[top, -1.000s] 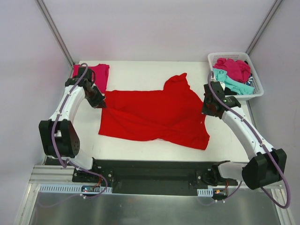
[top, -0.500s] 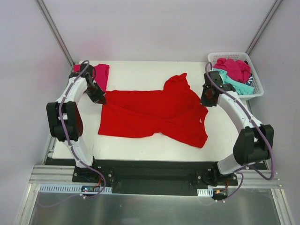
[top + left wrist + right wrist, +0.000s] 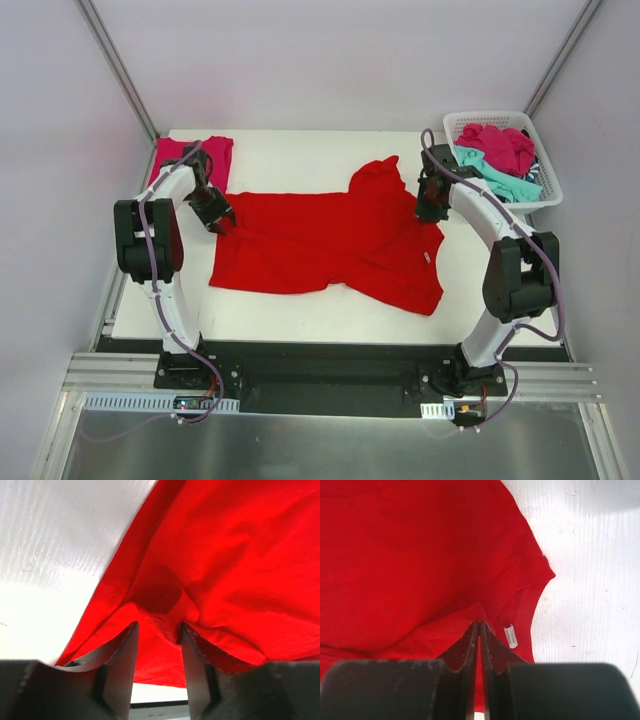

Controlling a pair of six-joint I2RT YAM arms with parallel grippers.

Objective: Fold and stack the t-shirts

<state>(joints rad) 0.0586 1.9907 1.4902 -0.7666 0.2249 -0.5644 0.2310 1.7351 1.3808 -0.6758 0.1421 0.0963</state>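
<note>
Tension seems the point: your right claw [image 3: 479, 624] pinches the red shirt [image 3: 330, 245] near its collar. Your left claw [image 3: 159, 628] stands spread around a bunched ridge, with the shirt flat mid-table [image 3: 300, 160], ready for folding.

Two grippers showed: left gripper [image 3: 227, 222] and right gripper [image 3: 428, 214]. Between them lay one red t-shirt [image 3: 320, 240]; beyond the left, one magenta-pink t-shirt [image 3: 216, 155]; beyond the right, one basket [image 3: 497, 118] with one magenta t-shirt [image 3: 497, 146] and one teal t-shirt [image 3: 503, 181].
</note>
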